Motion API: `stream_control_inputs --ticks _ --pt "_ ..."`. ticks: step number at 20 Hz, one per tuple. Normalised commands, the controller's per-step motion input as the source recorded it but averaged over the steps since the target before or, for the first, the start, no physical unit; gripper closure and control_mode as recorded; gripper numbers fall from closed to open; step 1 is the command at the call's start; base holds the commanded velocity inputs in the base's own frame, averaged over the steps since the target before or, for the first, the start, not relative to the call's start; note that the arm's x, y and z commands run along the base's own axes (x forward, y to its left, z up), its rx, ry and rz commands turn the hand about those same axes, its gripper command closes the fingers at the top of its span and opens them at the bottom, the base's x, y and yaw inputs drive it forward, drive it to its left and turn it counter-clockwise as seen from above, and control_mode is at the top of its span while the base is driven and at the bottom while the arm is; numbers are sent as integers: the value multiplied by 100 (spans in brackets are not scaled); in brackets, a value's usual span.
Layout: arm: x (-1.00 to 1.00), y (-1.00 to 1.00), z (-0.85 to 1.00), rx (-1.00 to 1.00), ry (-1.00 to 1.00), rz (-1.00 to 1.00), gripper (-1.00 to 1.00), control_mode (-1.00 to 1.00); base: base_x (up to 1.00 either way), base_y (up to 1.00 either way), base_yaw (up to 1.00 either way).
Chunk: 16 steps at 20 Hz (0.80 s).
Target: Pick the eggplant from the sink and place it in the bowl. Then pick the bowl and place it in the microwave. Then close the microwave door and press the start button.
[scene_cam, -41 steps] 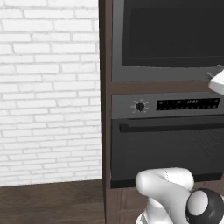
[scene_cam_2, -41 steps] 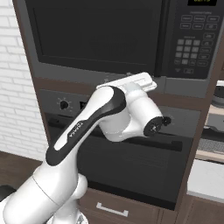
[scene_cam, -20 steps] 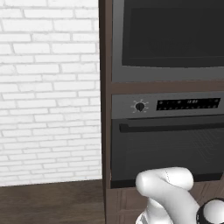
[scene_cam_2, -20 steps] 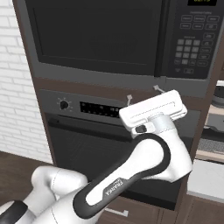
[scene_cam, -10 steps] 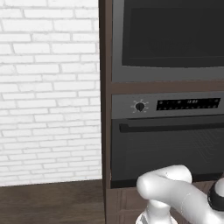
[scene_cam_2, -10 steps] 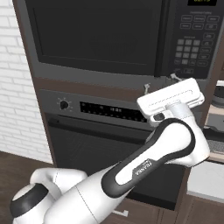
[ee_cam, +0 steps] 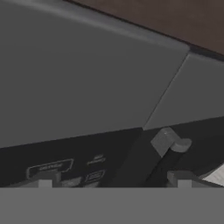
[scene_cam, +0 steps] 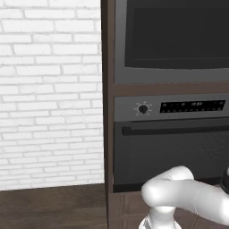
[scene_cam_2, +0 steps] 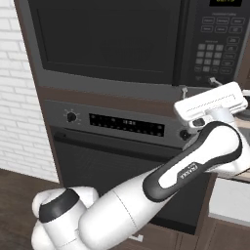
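The black microwave (scene_cam_2: 107, 44) is built into the cabinet above the oven. Its door (scene_cam: 174, 40) is shut flat against the front, so the cavity is hidden. To the door's right is the keypad (scene_cam_2: 215, 53). My gripper (scene_cam_2: 198, 85) is open and holds nothing. Its two fingers point up at the bottom edge of the keypad panel, just below the lowest buttons. In the hand view the gripper (ee_cam: 111, 179) faces the microwave's dark front at close range, with a few labelled buttons (ee_cam: 48, 167) low on the left. The eggplant, bowl and sink are out of view.
Under the microwave sits the larger oven with its knob (scene_cam_2: 72, 116), display strip and long bar handle (scene_cam: 170, 129). A white brick wall (scene_cam: 49, 89) stands to the left over a dark wood floor. A pale counter edge (scene_cam_2: 229, 200) shows at the right.
My arm has swung to the right across the oven front, carrying the open hand from the bottom edge of the microwave door to under the keypad. The base views have not shifted.
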Motion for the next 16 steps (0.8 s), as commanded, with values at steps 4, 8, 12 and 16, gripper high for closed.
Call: stream_control_inputs --ticks 4,8,12,16 --pt "54 -29 -12 0 0 0 -100 -100 0 0 0" --pt "49 -22 -23 0 0 0 -100 -100 0 0 0" --pt "11 -7 -14 0 0 0 -100 -100 0 0 0" --pt "-31 0 -13 0 -1 0 -100 -100 0 0 0"
